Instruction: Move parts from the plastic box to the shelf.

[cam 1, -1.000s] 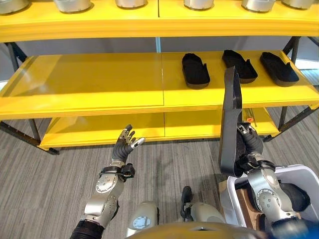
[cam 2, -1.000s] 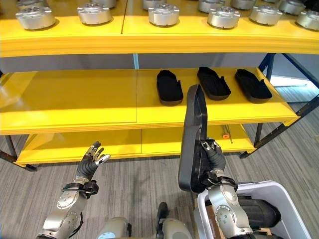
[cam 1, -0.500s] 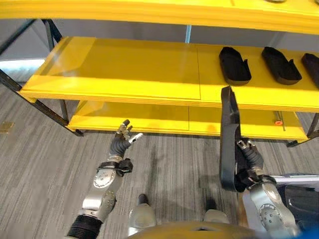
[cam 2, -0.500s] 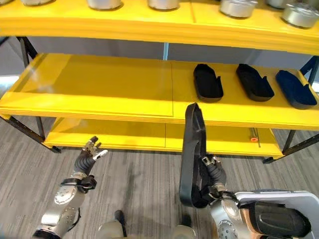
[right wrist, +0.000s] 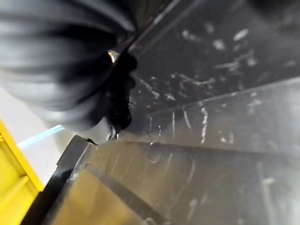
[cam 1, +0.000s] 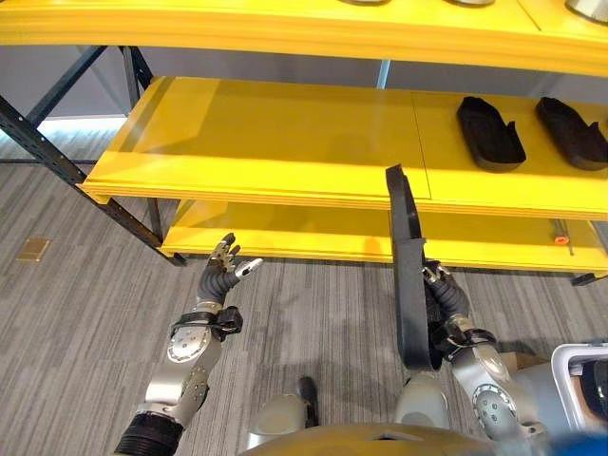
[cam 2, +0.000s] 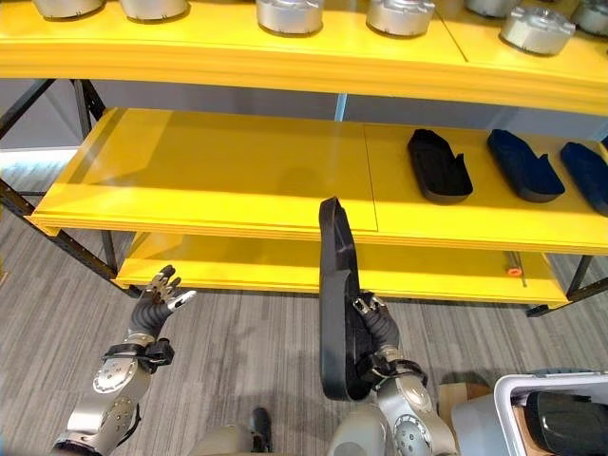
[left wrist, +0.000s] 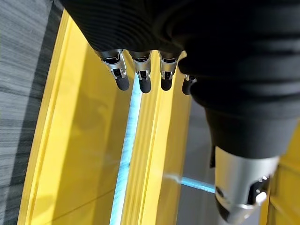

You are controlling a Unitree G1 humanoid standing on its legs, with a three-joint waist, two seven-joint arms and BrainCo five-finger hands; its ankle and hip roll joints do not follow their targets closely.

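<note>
The right hand (cam 2: 372, 328) has its fingers (cam 1: 439, 282) curled round the lower part of a long black part (cam 2: 334, 294), which it holds upright on edge over the carpeted floor (cam 2: 266, 342), in front of the yellow shelf (cam 2: 218, 180). The top end of the part reaches up across the front edge of the middle shelf board. In the right wrist view the scuffed dark surface of the part (right wrist: 201, 117) lies right against the hand.

The left hand (cam 1: 220, 277) is raised over the floor, apart from the shelf, with its fingers (left wrist: 143, 77) loosely spread and nothing in them; in its wrist view they point toward the yellow shelf edges.

On the middle board, to the right, lie three more black parts side by side in the right eye view: one (cam 2: 439, 165), a second (cam 2: 523, 163) and a third (cam 2: 587, 173) cut by the picture's edge. The top board carries a row of silver round parts (cam 2: 285, 13); about seven can be counted in the right eye view, several cut off at the edge.

The white plastic box (cam 2: 503, 394) stands on the floor at the lower right, with one dark part (cam 2: 568, 418) lying inside it
</note>
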